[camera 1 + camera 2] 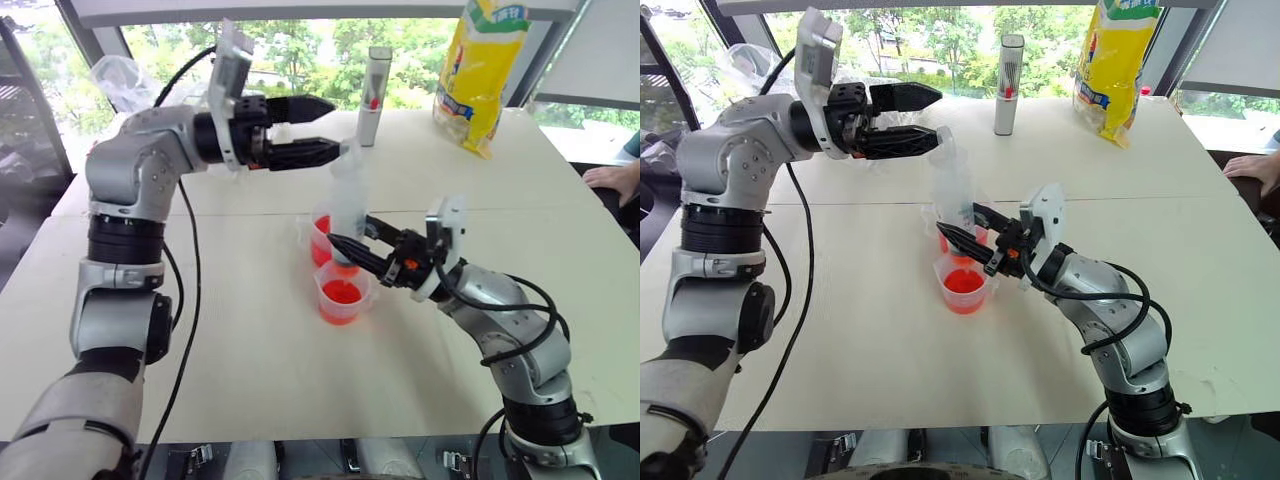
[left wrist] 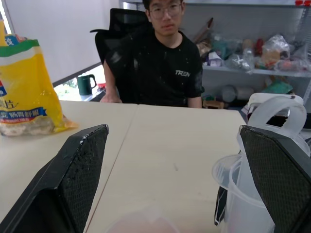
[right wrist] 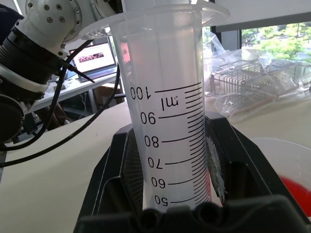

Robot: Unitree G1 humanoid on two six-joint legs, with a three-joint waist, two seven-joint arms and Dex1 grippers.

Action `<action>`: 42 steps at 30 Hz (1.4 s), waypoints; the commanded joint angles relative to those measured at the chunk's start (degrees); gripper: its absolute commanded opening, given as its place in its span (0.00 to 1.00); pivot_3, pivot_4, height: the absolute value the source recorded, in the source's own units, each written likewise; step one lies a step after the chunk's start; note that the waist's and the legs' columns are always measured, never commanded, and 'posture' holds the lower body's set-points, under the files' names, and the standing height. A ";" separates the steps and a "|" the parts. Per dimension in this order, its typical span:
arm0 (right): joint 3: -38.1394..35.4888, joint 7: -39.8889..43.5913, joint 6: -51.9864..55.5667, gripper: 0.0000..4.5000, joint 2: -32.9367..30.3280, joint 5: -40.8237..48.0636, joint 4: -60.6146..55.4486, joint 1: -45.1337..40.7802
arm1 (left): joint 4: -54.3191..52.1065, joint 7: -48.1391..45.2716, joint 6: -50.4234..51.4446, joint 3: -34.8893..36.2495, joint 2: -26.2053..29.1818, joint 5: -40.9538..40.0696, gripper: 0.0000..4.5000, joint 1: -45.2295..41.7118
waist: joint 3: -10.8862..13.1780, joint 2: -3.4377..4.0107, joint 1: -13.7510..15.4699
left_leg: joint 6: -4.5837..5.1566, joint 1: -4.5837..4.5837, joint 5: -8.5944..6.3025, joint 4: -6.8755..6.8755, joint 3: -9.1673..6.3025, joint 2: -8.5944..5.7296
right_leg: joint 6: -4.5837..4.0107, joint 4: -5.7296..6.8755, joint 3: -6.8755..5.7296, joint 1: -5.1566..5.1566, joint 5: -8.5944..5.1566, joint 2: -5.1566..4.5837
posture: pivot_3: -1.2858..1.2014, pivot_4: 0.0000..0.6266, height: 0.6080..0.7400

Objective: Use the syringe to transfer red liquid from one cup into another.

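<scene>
The syringe [image 1: 348, 200] stands upright, a clear barrel with printed markings [image 3: 167, 97], and my right gripper [image 1: 348, 240] is shut on its lower part. Its orange tip points into the nearer clear cup [image 1: 342, 312], which holds red liquid [image 1: 338, 293]. A second clear cup [image 1: 319, 245] with red liquid stands just behind, half hidden by the syringe; I cannot tell which cup is the larger. My left gripper [image 1: 335, 127] is open and level, its fingertips beside the syringe's looped plunger top [image 2: 277, 110], not touching it.
An upright grey tube [image 1: 372, 95] with a red mark and a yellow bag [image 1: 480, 70] stand at the table's far side. A person's hand [image 1: 612, 180] rests on the right edge; the person [image 2: 165, 63] sits there. A clear plastic bag [image 1: 120, 80] lies far left.
</scene>
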 commanded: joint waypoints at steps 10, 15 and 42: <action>-0.84 0.73 -1.37 0.31 -0.57 0.25 -0.33 -0.92 | -5.46 0.63 1.84 0.83 1.08 -2.73 0.98 1.52 | 0.00 0.00 0.14 | 0.00 -0.02 0.00 0.02 -0.01 0.00 | 0.00 -0.01 0.01 0.02 0.00 0.00 | 0.52 0.24 1.00; -0.78 0.81 -1.31 0.31 -0.76 0.24 -0.34 -0.98 | -5.98 1.97 1.31 -0.02 -1.09 -2.45 0.98 1.64 | 0.00 0.00 0.13 | 0.00 -0.02 0.00 0.02 -0.01 -0.01 | 0.00 -0.01 0.01 0.02 0.00 0.00 | 0.52 0.24 1.00; -0.93 0.96 -0.81 0.31 -1.31 1.08 -0.55 -1.37 | -12.44 2.80 5.47 -2.95 -4.27 -5.64 0.01 5.22 | 0.00 0.00 0.10 | 0.00 0.01 0.00 0.02 -0.02 -0.01 | 0.00 -0.01 0.04 0.04 0.00 0.00 | 0.52 0.24 1.00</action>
